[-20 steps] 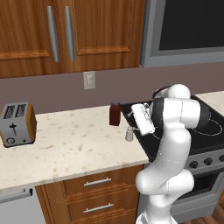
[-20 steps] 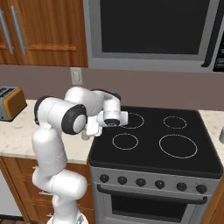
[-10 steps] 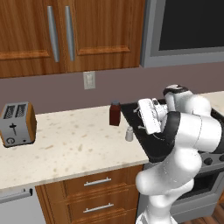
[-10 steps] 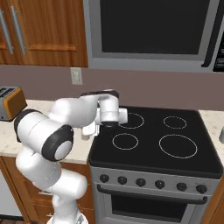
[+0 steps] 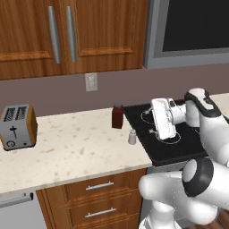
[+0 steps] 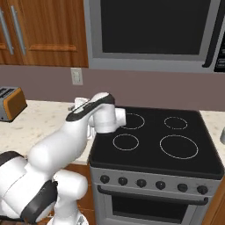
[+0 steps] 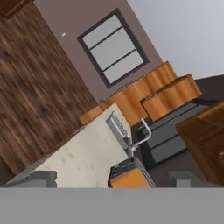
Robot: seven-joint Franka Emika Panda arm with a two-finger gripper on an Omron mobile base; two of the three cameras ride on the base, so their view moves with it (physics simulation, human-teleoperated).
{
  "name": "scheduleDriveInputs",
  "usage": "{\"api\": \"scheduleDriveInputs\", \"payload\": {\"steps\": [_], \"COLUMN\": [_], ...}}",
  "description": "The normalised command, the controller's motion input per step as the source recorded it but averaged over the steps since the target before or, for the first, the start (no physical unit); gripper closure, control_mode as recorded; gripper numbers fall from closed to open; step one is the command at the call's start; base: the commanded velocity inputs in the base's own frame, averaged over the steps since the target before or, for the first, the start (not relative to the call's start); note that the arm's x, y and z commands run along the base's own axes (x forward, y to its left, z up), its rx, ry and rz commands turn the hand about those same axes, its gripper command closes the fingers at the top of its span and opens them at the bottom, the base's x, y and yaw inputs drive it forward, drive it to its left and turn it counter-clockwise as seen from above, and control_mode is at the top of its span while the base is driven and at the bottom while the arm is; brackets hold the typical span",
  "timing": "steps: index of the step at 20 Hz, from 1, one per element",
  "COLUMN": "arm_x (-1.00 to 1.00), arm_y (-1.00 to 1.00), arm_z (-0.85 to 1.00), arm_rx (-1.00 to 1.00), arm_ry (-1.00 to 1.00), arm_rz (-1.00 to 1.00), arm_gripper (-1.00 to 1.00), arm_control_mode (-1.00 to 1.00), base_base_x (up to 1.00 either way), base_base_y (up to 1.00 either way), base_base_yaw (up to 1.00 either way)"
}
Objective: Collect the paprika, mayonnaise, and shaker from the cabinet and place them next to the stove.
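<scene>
Dark red-brown paprika bottle (image 5: 117, 116) and tiny pale shaker (image 5: 132, 137) are standing beside the stove (image 5: 166, 147), while the gripper (image 5: 164, 135) is hanging spread, empty.

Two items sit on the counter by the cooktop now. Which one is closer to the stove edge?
The shaker, the tiny pale cylinder, stands nearer the stove edge. The paprika, the taller dark red-brown bottle, stands behind it, closer to the wall.

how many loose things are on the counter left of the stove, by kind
Bottles: 1, the paprika
Shakers: 1, the shaker
Toasters: 1, the toaster
Total: 3
</scene>
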Motion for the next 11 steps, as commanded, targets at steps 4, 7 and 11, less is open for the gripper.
{"api": "scheduleDriveInputs", "payload": {"steps": [4, 7, 11], "arm_x": [-0.78, -0.7, -0.65], "arm_y": [0.01, 0.07, 0.11], "arm_z": [0.47, 0.41, 0.31], "arm_rx": [0.0, 0.0, 0.0], "arm_ry": [-0.15, -0.12, -0.1], "arm_rz": [0.0, 0.0, 0.0], "arm_gripper": [-1.0, -1.0, -1.0], "arm_control_mode": [-1.0, -1.0, -1.0], "base_base_x": [0.0, 0.0, 0.0], "base_base_y": [0.0, 0.0, 0.0], "base_base_yaw": [0.0, 0.0, 0.0]}}
